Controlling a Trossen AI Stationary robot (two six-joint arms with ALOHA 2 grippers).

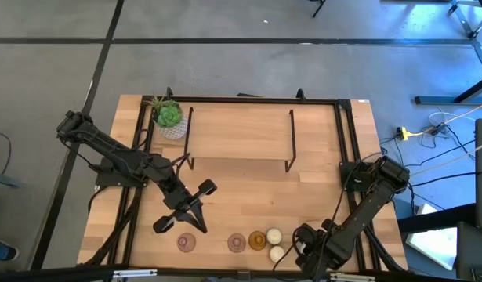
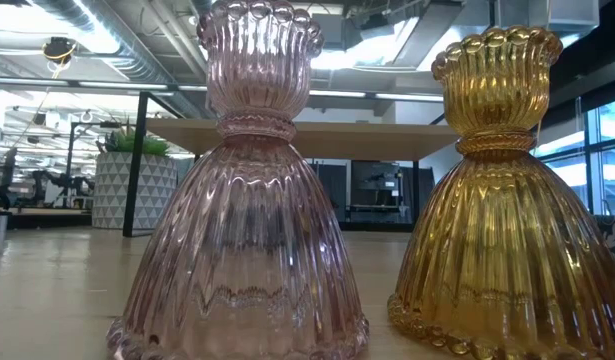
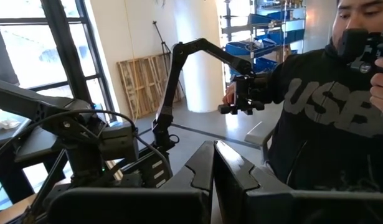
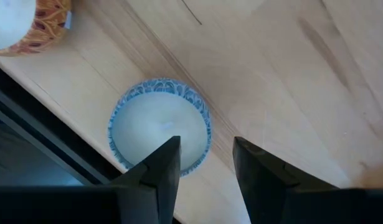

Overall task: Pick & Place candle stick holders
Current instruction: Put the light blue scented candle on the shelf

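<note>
Along the table's near edge stand two pink glass holders (image 1: 186,242) (image 1: 237,242), an amber glass holder (image 1: 257,240) and three cream-white votives (image 1: 273,236) (image 1: 277,253), all on their bases. The low view shows a pink holder (image 2: 242,200) and the amber one (image 2: 502,200) close up. My right gripper (image 1: 302,244) is open and points down; its fingers hang over a blue-rimmed white votive (image 4: 160,134), with an orange-patterned votive (image 4: 23,25) beside it. My left gripper (image 1: 182,213) is shut and empty, above the table behind the left pink holder.
A green plant in a white pot (image 1: 168,119) stands at the far left. Thin black upright bars (image 1: 291,141) and a black frame (image 1: 346,133) ring the table. A person in a dark hoodie (image 3: 328,106) stands beyond the table.
</note>
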